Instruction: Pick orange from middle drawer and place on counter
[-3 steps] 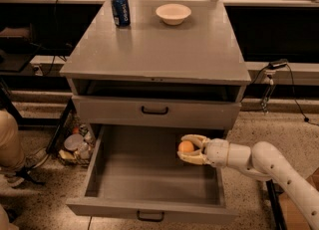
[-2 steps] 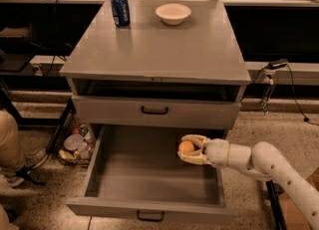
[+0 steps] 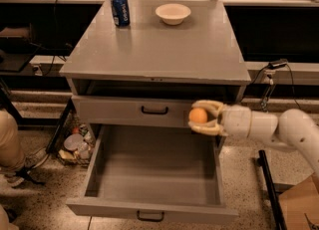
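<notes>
My gripper (image 3: 198, 117) is shut on the orange (image 3: 198, 115), a small round orange fruit held between its pale fingers. It hangs above the right rear part of the open middle drawer (image 3: 149, 167), level with the closed drawer front (image 3: 134, 110) above it. The drawer's grey floor shows nothing in it. The counter (image 3: 159, 45) is the broad grey top of the cabinet, above and left of the gripper. My white arm (image 3: 279, 127) reaches in from the right.
A blue soda can (image 3: 120, 9) and a white bowl (image 3: 173, 13) stand at the back of the counter. Clutter lies on the floor left of the cabinet (image 3: 75, 144). A black pole (image 3: 269, 189) stands at the right. A person's leg shows at the left edge (image 3: 9, 142).
My gripper has risen with the orange out of the drawer box, from low over the drawer floor to level with the upper drawer front.
</notes>
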`<state>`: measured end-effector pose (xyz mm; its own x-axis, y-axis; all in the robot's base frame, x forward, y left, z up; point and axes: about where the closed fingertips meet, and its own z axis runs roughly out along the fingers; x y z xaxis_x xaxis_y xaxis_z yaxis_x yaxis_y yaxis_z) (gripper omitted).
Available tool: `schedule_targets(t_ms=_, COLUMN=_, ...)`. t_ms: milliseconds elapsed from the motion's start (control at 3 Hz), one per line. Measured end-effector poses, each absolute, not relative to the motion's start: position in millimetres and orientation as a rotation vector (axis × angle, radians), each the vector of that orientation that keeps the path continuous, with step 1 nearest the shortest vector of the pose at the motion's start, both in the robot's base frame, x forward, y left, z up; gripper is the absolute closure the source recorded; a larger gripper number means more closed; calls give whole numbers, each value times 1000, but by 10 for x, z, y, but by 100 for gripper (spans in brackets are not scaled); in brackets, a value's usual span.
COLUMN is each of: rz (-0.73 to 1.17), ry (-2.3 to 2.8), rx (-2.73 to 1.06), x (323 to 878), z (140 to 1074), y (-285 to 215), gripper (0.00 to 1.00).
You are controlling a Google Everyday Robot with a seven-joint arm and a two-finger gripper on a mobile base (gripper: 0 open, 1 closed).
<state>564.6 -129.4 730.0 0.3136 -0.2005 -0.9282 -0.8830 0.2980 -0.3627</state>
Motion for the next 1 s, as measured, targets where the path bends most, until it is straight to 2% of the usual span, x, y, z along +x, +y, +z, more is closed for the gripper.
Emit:
schedule_targets(t_ms=333, rz=591, ry=1060, rx=-1287, x=5691, z=8052, y=-1331, gripper=100)
schedule_targets(t_ms=1000, rz=577, ry=1030, rx=-1300, x=5718, z=8237, y=-1388, gripper=100)
